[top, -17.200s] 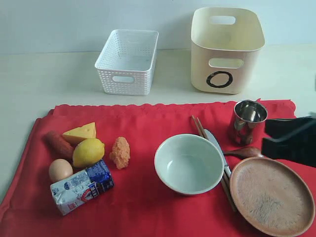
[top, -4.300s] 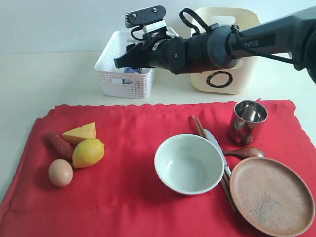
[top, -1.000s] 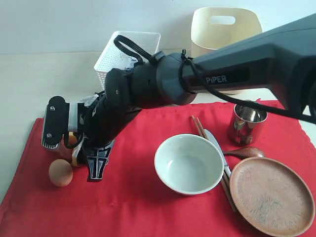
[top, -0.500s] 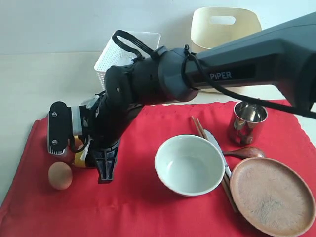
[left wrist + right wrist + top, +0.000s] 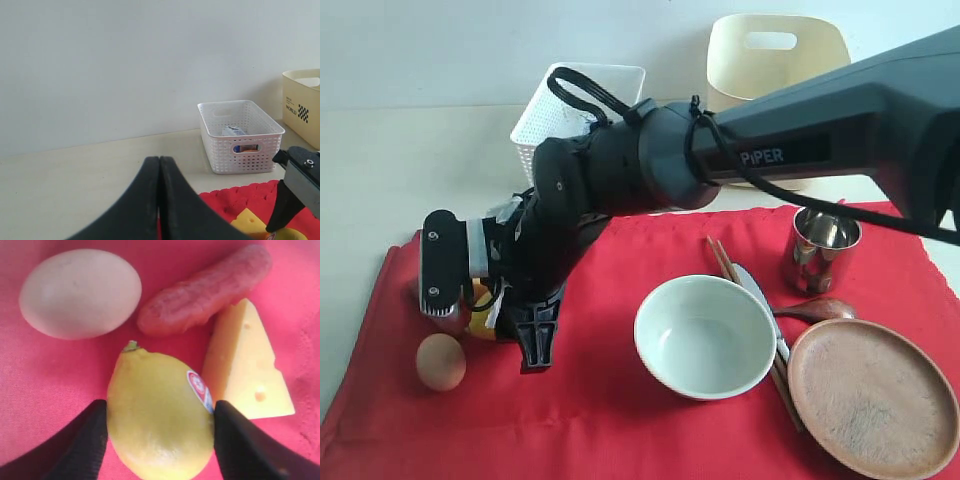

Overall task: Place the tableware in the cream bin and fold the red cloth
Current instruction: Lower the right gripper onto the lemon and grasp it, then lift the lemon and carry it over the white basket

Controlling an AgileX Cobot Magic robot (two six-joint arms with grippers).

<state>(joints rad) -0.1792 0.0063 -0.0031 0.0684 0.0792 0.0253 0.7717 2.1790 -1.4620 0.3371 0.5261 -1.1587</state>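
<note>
My right gripper [image 5: 485, 312] reaches across to the left end of the red cloth [image 5: 620, 420]. It is shut on a yellow lemon [image 5: 160, 415], with one black finger [image 5: 85, 445] against each side. On the cloth's right half stand the grey-green bowl [image 5: 705, 335], steel cup [image 5: 820, 245] and brown plate [image 5: 873, 398]. Between them lie the chopsticks [image 5: 725, 262], knife [image 5: 757, 290] and spoon [image 5: 815, 309]. The cream bin [image 5: 775, 45] stands at the back right, partly behind the arm. My left gripper [image 5: 159, 160] is shut and empty, off the cloth's left side.
An egg [image 5: 440, 362], a sausage [image 5: 205, 290] and a cheese wedge [image 5: 247, 365] lie close around the lemon. The white perforated basket [image 5: 575, 90] stands at the back, holding food items. The right arm spans the cloth's middle.
The right gripper has moved a long way left and down over the food items and its fingers have settled against the lemon. The tableware has not moved.
</note>
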